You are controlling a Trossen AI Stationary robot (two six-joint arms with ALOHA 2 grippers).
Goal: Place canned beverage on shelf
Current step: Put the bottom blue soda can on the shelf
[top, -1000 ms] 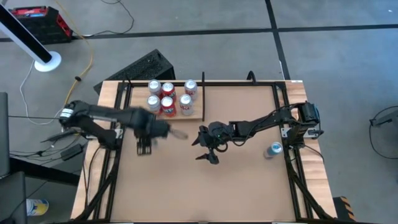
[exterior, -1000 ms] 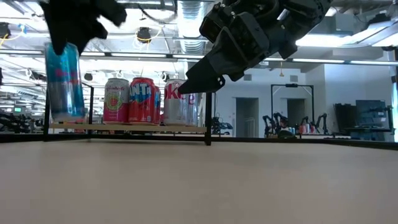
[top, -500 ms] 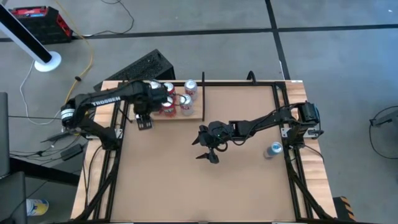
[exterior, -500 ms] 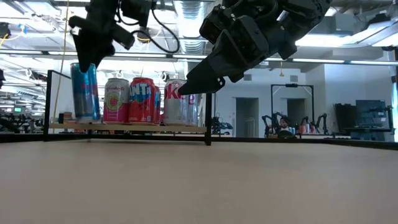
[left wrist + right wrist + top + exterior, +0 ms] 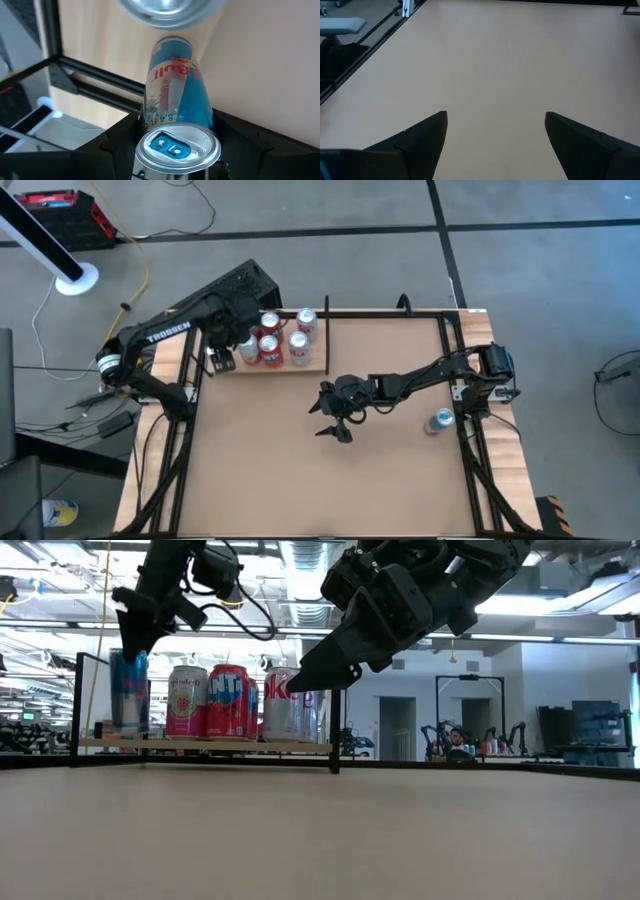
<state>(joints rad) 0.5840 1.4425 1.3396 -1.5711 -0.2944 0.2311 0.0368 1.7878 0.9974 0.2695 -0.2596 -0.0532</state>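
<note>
My left gripper is shut on a slim blue canned beverage and holds it upright over the left end of the shelf. The shelf is a pale-wood panel with black rods at the table's far left. Several other cans stand upright on it, just right of the blue can. My right gripper hovers open over the middle of the table, with nothing between its fingers. My left gripper pinches the blue can's wall just under the top rim between its two fingers. They come from above, pointing steeply down. The can hangs upright below them, its base close above the shelf board; whether it touches I cannot tell.
One more can stands on the table by the right arm's base. The shelf's upright black rods stand on both sides of the blue can. A black frame runs along the table's left and right edges.
My left gripper has swung with the blue can from above the table's left middle toward the far edge, ending over the shelf's left end beside the standing cans. Its wrist has rolled a little. The can has stayed upright in the hold.
</note>
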